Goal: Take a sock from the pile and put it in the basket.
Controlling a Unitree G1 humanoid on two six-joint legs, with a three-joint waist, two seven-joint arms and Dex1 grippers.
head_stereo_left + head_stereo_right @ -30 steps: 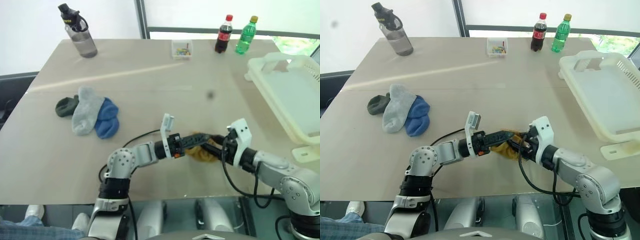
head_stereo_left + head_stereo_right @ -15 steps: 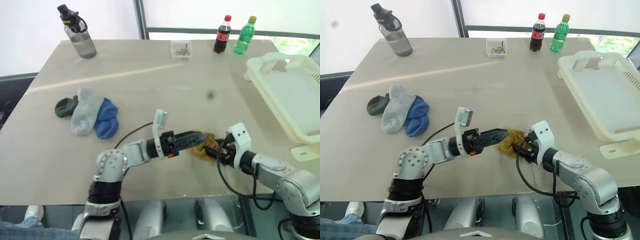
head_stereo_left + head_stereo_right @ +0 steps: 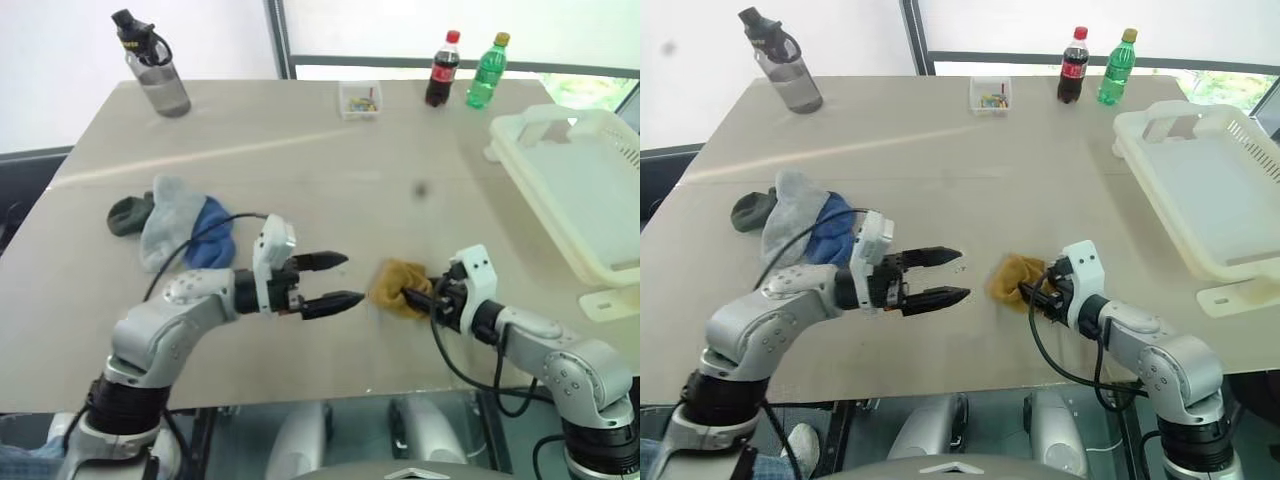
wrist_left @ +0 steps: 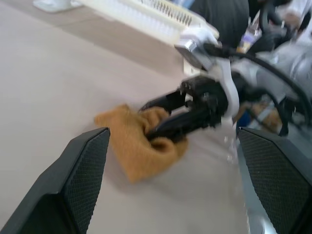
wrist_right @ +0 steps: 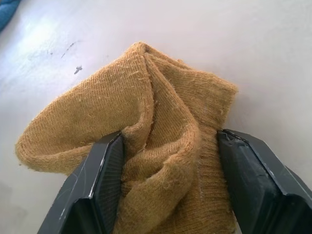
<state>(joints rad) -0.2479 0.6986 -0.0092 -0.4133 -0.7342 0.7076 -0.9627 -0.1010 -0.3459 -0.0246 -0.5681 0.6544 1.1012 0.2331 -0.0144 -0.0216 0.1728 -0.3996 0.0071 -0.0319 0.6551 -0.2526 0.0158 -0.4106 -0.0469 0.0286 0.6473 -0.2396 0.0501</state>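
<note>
Mustard-yellow sock (image 3: 398, 287) lies crumpled on the bench (image 3: 330, 170) near its front edge, a knit lump folded over itself, long axis roughly 9-to-3 with the free end toward 9 o'clock. Right pincer (image 3: 420, 299) is part open around its 3 o'clock end; left pincer (image 3: 333, 280) is released, fingers spread, just off the sock at 9 o'clock, not touching. Pile (image 3: 172, 218) sits well apart at 10 o'clock, white basket (image 3: 560, 190) at 2 o'clock.

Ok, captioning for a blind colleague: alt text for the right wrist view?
Two black fingers of the right gripper stand either side of a bunched mustard-yellow sock lying on the pale table.
</note>
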